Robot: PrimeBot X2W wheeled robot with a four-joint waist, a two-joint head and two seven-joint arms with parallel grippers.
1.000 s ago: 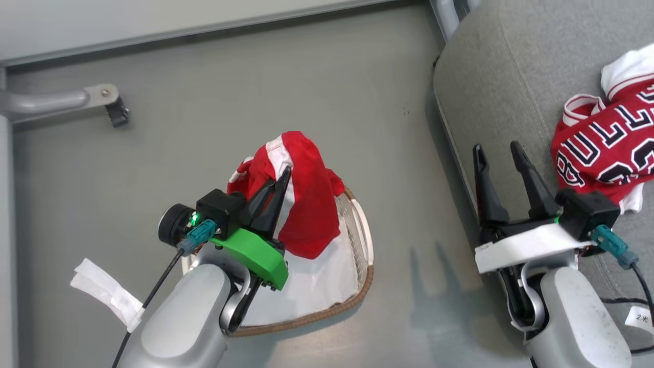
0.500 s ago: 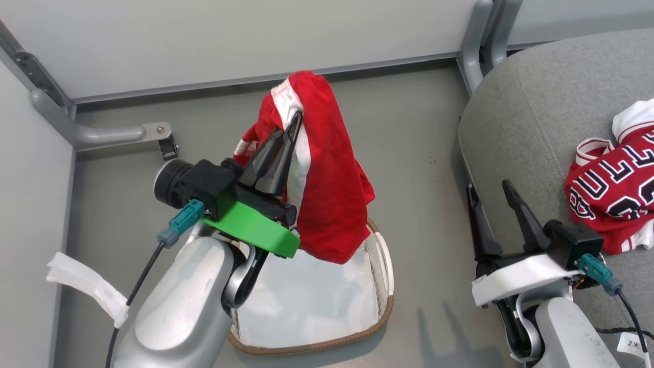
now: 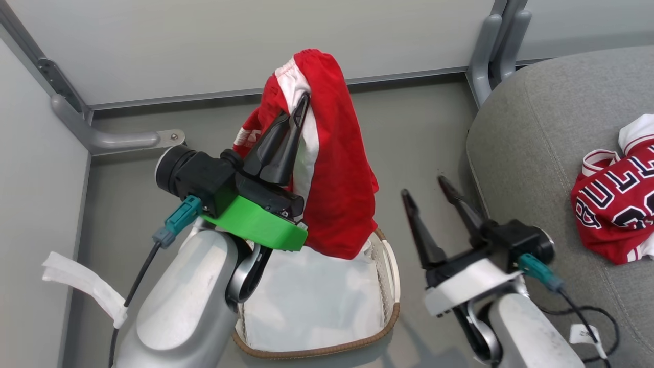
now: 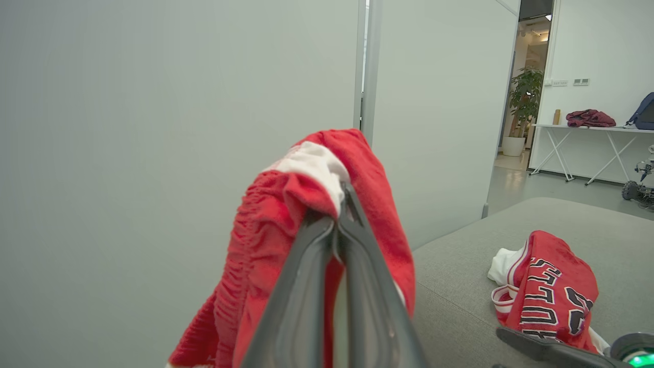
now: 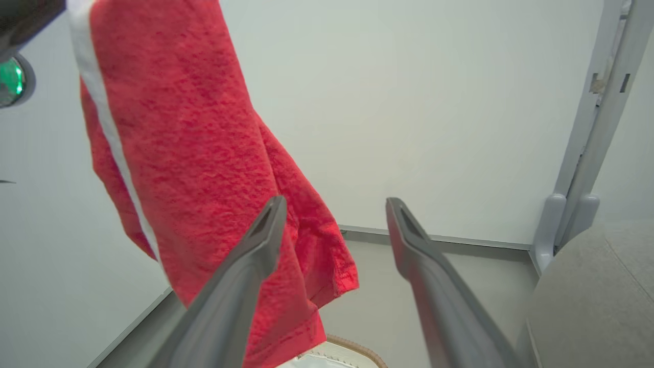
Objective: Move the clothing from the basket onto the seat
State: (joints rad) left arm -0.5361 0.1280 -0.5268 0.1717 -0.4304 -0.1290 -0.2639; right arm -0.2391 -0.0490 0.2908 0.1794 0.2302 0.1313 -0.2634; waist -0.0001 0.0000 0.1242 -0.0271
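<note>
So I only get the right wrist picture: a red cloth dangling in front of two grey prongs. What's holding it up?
Observer: The left gripper. It is shut on the top fold of the striped garment and holds it in the air, roughly above the far end of the basket.
Visitor: Is anything left in that basket?
Observer: The part of its inside that I can see holds just the white liner. The left arm hides one side.
Visitor: And where does the cloth go?
Observer: Probably beside the lettered jersey, which lies crumpled on the grey seat to the robot's right.
</note>
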